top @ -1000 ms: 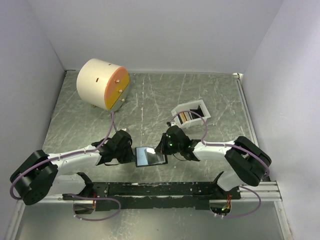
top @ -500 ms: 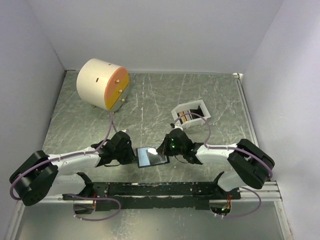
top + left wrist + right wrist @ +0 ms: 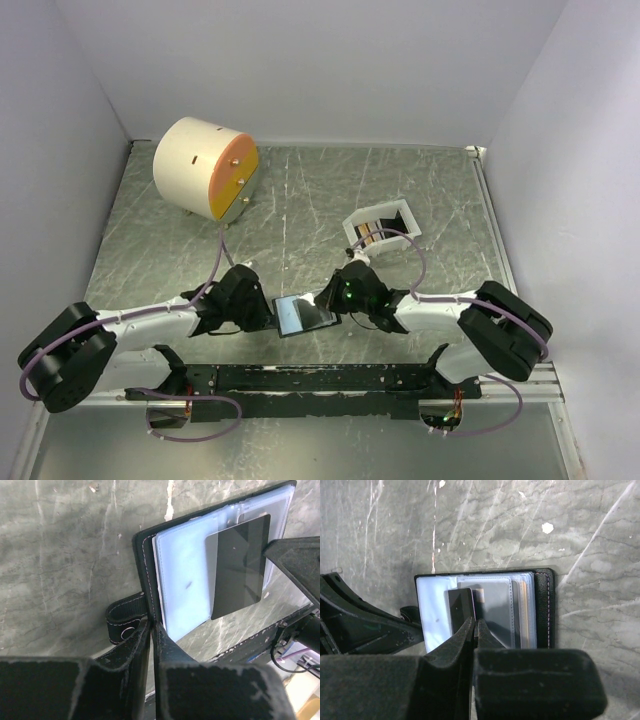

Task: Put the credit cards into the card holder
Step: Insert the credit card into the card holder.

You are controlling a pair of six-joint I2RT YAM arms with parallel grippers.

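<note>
Right hand (image 3: 474, 623), clamped on a card (image 3: 237, 566), has slid it further over the card holder (image 3: 182, 580). Left hand (image 3: 151, 626) pinches the holder's edge. Card partly in.

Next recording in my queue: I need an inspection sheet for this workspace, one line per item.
Surface: grey streaked table, flat.
Job's things: card holder lies open. A dark credit card sits partway over its clear sleeves. More cards stand in the white tray.
Clutter: cream cylinder with an orange face, far left.
Claws: left claw shut on the holder's edge beside its strap. Right claw shut on the dark card.
Cables: purple cables loop along both arms, and one arcs close by the tray.
Surroundings: plain walls on three sides, nothing else seen.
</note>
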